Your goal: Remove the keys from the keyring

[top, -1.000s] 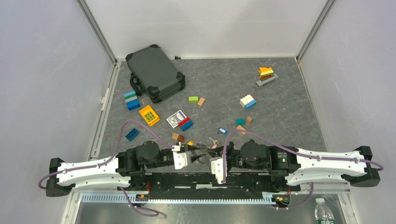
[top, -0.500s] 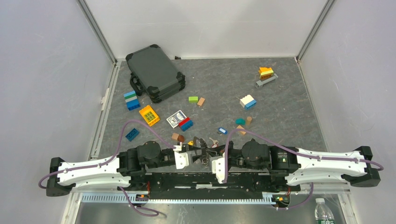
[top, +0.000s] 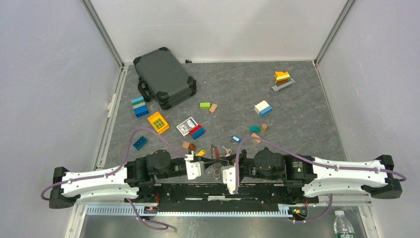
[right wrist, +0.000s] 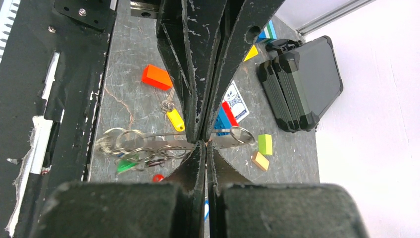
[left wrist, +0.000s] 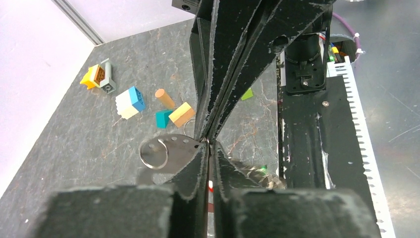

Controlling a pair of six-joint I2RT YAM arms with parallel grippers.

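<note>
I had the keyring (right wrist: pixel 163 145) pinched between both sets of jaws. My right jaws (right wrist: pixel 205 146) were clamped together on its flat metal strip. My left jaws (left wrist: pixel 209 148) met them tip to tip and looked closed on the same strip. The keys (right wrist: pixel 126 166), a green and a red head among them, bunched with small rings left of the right jaws. Just beyond the jaws a yellow key (right wrist: pixel 175 120) lay loose on the tabletop (right wrist: pixel 131 59), with an orange block (right wrist: pixel 156 77) farther out. A dark case (right wrist: pixel 307 84) sat well off to the back left.
</note>
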